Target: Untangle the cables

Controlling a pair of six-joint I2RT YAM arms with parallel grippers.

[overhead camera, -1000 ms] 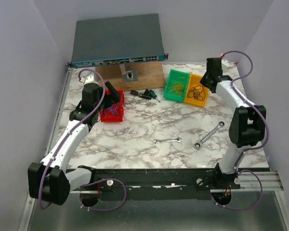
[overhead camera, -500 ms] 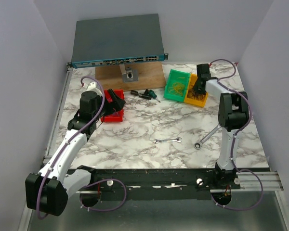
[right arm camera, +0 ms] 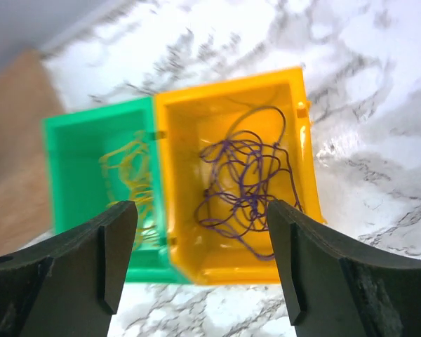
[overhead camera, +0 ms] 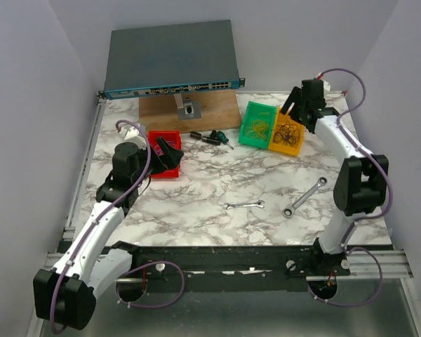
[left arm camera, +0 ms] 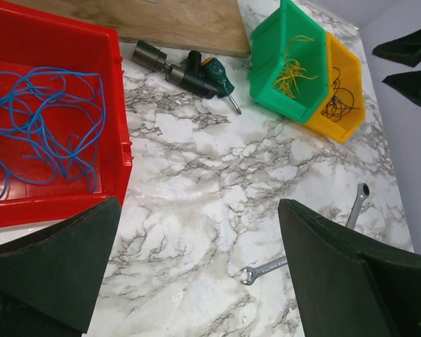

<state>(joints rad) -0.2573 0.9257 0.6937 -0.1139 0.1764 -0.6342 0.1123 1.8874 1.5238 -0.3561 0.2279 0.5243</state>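
Presently, my left arm reaches from its base at the near left corner forward along the table's left side, wrist turned to the right. The left gripper hangs over the marble table at the near right corner of the red bin, jaws spread wide with nothing between them. The blue cable lies in a loose tangle on the floor of that bin.

Further right, a screwdriver and a dark metal tool lie together just in front of the wooden board. The grey network switch sits at the far edge; its front-panel markings are too small for me to read. Two wrenches lie apart on the near middle of the marble.

On the right, the green bin holds the yellow cable. Touching its side, the orange bin holds the dark cable in a heap. My right arm rises from the near right base, folds at the elbow and reaches toward the far right corner. The right gripper tilts down above the orange bin, jaws wide, holding nothing, clear of the dark cable.
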